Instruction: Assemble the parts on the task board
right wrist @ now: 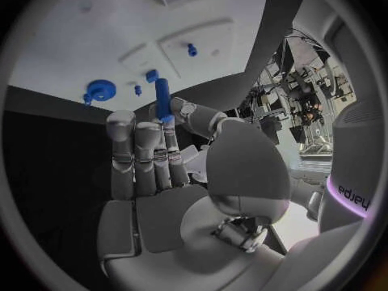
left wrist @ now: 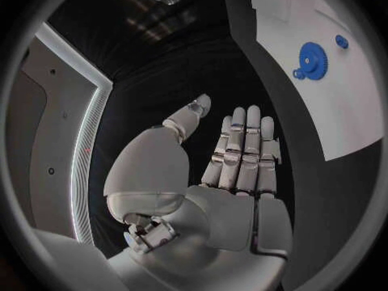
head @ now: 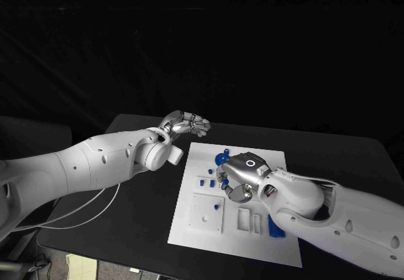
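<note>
While the left hand (left wrist: 235, 174) hangs spread and empty, the right hand's (right wrist: 161, 168) fingers (right wrist: 121, 149) pinch a slim blue peg (right wrist: 162, 99); likely light, rigid, slippery, best gripped mid-shaft.

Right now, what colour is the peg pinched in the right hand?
Blue. The peg shows best in the right wrist view, held in the right hand.

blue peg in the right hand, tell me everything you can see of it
The blue peg is a slim, straight, plain rod, plastic by its look. The right hand pinches its upper end between thumb and a finger, so it juts out beyond the fingertips, above the white task board. Nothing else touches it.
</note>
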Robot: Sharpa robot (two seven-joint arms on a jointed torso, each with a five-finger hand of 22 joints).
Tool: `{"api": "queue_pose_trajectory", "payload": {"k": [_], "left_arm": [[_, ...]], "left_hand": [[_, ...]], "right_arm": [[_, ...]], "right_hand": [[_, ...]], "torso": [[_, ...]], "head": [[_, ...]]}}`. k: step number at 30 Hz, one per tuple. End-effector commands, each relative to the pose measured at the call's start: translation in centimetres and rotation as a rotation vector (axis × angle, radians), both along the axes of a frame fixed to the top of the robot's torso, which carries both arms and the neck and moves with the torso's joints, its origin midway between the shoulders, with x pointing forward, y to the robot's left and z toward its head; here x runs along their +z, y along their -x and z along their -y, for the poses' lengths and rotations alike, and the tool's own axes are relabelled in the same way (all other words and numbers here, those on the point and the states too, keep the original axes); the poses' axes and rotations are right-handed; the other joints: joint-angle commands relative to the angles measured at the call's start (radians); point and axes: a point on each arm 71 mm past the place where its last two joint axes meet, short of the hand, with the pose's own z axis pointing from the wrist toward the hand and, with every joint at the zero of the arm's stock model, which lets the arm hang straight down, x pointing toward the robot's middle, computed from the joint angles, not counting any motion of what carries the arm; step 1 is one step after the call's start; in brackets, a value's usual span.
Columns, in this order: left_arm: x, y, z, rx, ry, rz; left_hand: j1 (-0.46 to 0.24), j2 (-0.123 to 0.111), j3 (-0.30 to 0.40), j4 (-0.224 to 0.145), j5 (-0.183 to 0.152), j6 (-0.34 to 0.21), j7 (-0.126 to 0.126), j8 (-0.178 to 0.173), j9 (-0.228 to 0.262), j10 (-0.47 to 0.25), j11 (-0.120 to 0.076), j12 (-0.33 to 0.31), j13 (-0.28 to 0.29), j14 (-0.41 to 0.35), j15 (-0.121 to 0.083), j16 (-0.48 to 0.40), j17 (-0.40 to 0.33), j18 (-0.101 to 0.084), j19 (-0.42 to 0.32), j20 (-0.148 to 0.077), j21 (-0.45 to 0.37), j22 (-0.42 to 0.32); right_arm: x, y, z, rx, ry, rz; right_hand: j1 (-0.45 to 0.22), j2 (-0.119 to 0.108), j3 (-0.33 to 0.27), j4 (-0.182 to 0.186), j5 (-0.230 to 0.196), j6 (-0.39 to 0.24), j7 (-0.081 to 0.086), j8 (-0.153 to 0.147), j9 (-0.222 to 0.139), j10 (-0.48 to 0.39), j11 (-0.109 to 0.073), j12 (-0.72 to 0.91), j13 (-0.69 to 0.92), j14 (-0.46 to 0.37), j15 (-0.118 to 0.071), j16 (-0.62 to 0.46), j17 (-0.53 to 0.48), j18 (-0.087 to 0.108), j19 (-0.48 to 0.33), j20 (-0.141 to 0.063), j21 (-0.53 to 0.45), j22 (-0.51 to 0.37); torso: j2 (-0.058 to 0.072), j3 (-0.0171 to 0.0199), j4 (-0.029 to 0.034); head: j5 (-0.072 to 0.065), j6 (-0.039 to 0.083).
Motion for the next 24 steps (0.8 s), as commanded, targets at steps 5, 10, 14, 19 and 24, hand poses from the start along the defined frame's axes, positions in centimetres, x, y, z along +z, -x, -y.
{"api": "queue_pose_trajectory", "payload": {"k": [5, 10, 14, 19, 24], "left_arm": [[0.1, -0.4, 0.3, -0.003, 0.009, 0.008], [0.0, -0.8, 0.5, 0.002, 0.006, 0.010], [0.0, -1.0, 0.8, -0.001, 0.006, 0.011], [-0.1, -1.1, 1.4, -0.009, 0.008, 0.010], [-0.1, -1.1, 1.8, -0.019, 0.011, 0.009]], "left_hand": [[0.000, 0.004, -0.004, 0.001, 0.004, -0.010, 0.000, 0.005, -0.001, -0.005, -0.002, -0.002, -0.001, 0.001, 0.003, -0.004, 0.002, -0.004, -0.001, 0.001, -0.005, 0.002], [0.000, 0.004, -0.003, 0.000, 0.004, -0.010, 0.000, 0.005, -0.001, -0.005, -0.002, -0.002, -0.002, 0.001, 0.003, -0.004, 0.002, -0.004, -0.001, 0.001, -0.005, 0.002], [0.001, 0.005, -0.003, 0.000, 0.004, -0.010, 0.000, 0.005, -0.001, -0.005, -0.002, -0.002, -0.002, 0.001, 0.003, -0.005, 0.002, -0.004, -0.001, 0.001, -0.005, 0.002], [0.001, 0.005, -0.003, 0.000, 0.004, -0.010, 0.000, 0.005, -0.001, -0.005, -0.002, -0.002, -0.002, 0.001, 0.003, -0.005, 0.003, -0.004, -0.001, 0.001, -0.006, 0.002], [0.001, 0.005, -0.003, 0.000, 0.004, -0.010, 0.000, 0.005, -0.001, -0.005, -0.001, -0.002, -0.002, 0.000, 0.003, -0.006, 0.003, -0.004, -0.001, 0.001, -0.006, 0.002]], "right_arm": [[-1.9, 1.7, -2.3, 0.071, -0.006, -0.031], [-3.4, 2.8, -3.6, 0.104, 0.004, -0.049], [-4.4, 3.3, -4.1, 0.114, 0.007, -0.069], [-4.9, 3.5, -4.3, 0.116, 0.009, -0.080], [-5.2, 3.6, -4.3, 0.117, 0.016, -0.085]], "right_hand": [[0.006, 0.005, 0.005, 0.001, -0.001, 0.007, -0.002, 0.003, 0.002, 0.039, -0.006, 0.003, 0.027, -0.003, -0.011, 0.004, 0.001, 0.114, -0.002, -0.009, 0.005, 0.018], [0.007, 0.006, 0.005, 0.001, -0.001, 0.007, -0.002, 0.003, 0.002, 0.039, -0.006, 0.002, 0.027, -0.004, -0.011, 0.004, 0.000, 0.114, -0.002, -0.010, 0.005, 0.018], [0.008, 0.005, 0.005, 0.000, -0.001, 0.006, -0.002, 0.003, 0.002, 0.039, -0.006, 0.002, 0.027, -0.004, -0.012, 0.004, 0.000, 0.114, -0.002, -0.010, 0.005, 0.018], [0.008, 0.006, 0.005, 0.000, -0.001, 0.006, -0.002, 0.002, 0.002, 0.039, -0.007, 0.001, 0.027, -0.004, -0.012, 0.003, 0.000, 0.114, -0.002, -0.011, 0.005, 0.018], [0.009, 0.006, 0.006, -0.001, -0.001, 0.006, -0.002, 0.002, 0.003, 0.039, -0.007, 0.001, 0.027, -0.004, -0.012, 0.003, 0.000, 0.114, -0.002, -0.011, 0.005, 0.018]], "torso": [[-0.006, -0.0071, 0.0057], [-0.005, -0.0071, 0.0061], [-0.004, -0.0065, 0.0074], [-0.004, -0.0049, 0.0041], [-0.005, -0.0041, 0.0025]], "head": [[0.046, -0.006], [0.085, -0.017], [0.117, -0.031], [0.139, -0.043], [0.149, -0.051]]}}
